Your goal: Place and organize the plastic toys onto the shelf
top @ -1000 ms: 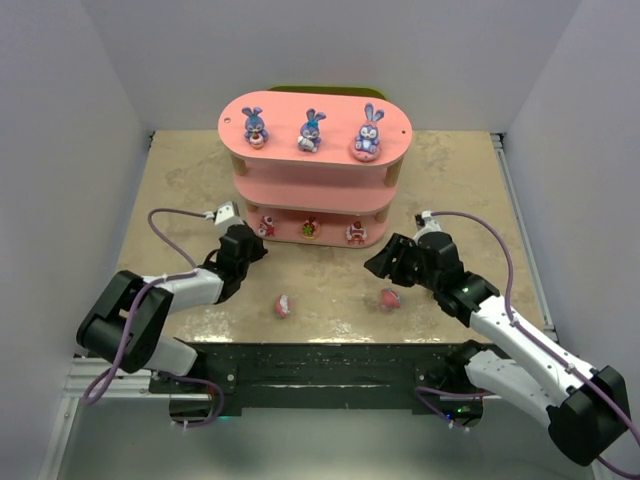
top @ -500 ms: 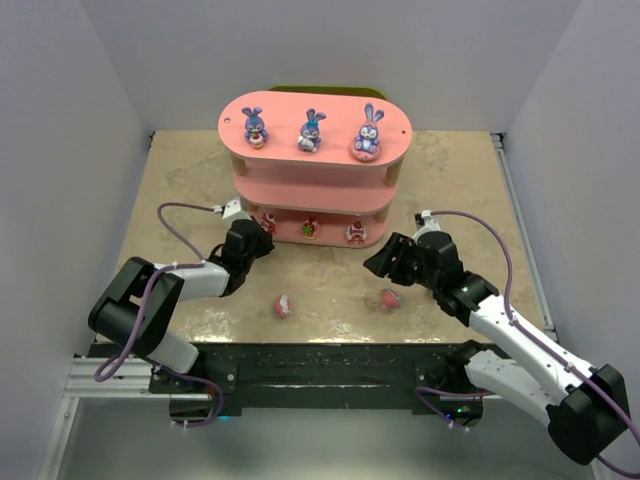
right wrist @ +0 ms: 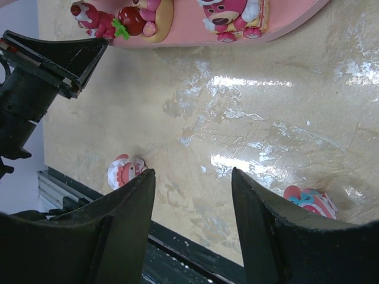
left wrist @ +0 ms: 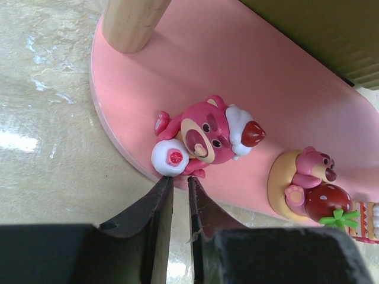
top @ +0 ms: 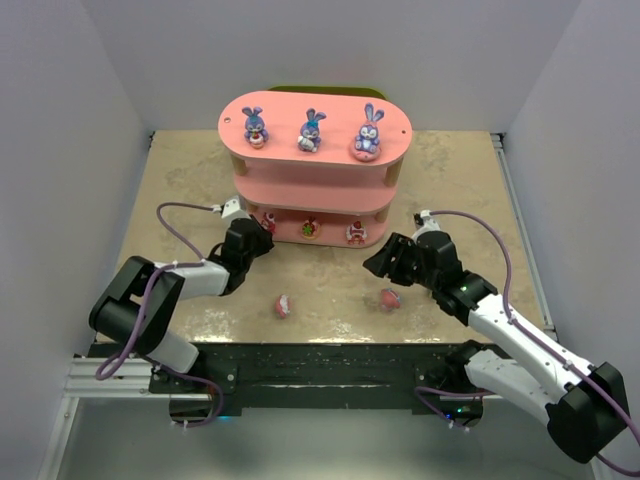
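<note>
Low in the middle of the overhead view, nearest the arm bases, I see two toys loose on the table (top: 450,180): a red-and-white figure (top: 285,305) on the left and a pink figure (top: 390,298) on the right. Just up and left of the pink one, the right gripper (top: 373,264) hangs over the table, jaws spread, nothing between them. Further left, the left gripper (left wrist: 176,184) is clenched to a thin slit and empty. Its tips sit right at a pink bear (left wrist: 204,137) on the left end of the bottom board of the shelf (top: 315,192); I cannot tell whether they touch. Beside that bear sits a second bear (left wrist: 305,183) on a ring. On the top board, in the upper middle of the frame, stand a left bunny (top: 254,126), a middle bunny (top: 311,131) and a right bunny (top: 367,133).
</note>
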### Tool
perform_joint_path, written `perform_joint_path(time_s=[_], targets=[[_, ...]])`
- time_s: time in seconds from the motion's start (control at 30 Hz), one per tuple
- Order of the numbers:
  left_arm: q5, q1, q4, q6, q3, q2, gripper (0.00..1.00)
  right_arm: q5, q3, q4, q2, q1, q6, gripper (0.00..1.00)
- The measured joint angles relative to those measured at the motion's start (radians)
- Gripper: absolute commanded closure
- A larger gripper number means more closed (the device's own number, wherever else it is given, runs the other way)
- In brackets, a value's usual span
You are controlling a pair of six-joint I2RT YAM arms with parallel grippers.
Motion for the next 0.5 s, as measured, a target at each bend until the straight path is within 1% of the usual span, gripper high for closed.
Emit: perform_joint_path(time_s=[0.17,0.37,0.5], targets=[[0.022,0.000,-0.008,-0.003,-0.011,-0.041,0.75,-0.008,-0.003,-0.001,0.000,0.000,-0.004,0.41],[0.047,0.000,-0.014,-0.014,-0.073,-0.161,0.74,-0.053,-0.006,0.010,0.022,0.000,-0.046,0.41],[0.056,0.000,-0.053,-0.024,-0.109,-0.241,0.70,-0.092,-0.023,0.022,0.042,0.000,-0.085,0.41]])
